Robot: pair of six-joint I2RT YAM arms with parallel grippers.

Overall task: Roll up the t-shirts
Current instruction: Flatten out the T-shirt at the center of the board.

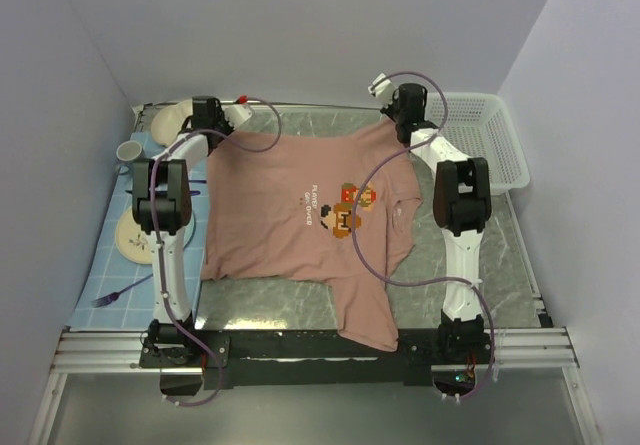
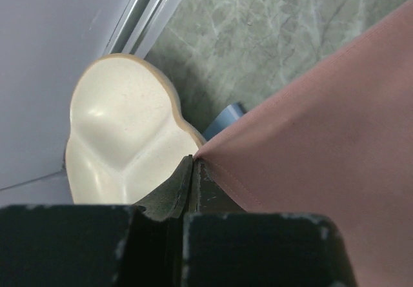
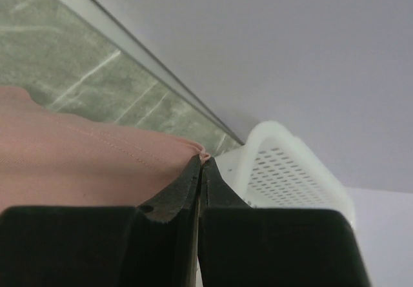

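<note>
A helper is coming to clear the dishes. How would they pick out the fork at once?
Find the pink t-shirt spread over the table, then the blue mat to its left. At the mat's near end, past the cup and the plate, lies the fork: a slim, bluish piece among round, pale dishes.

White arms (image 1: 170, 275), black joint housings (image 1: 160, 203), looping lilac cables (image 1: 353, 230), scuffed black tool fingers (image 2: 171, 193)

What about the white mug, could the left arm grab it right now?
Probably not yet: the left pincer is shut on the t-shirt, though the mug stands nearby, unobstructed.
</note>
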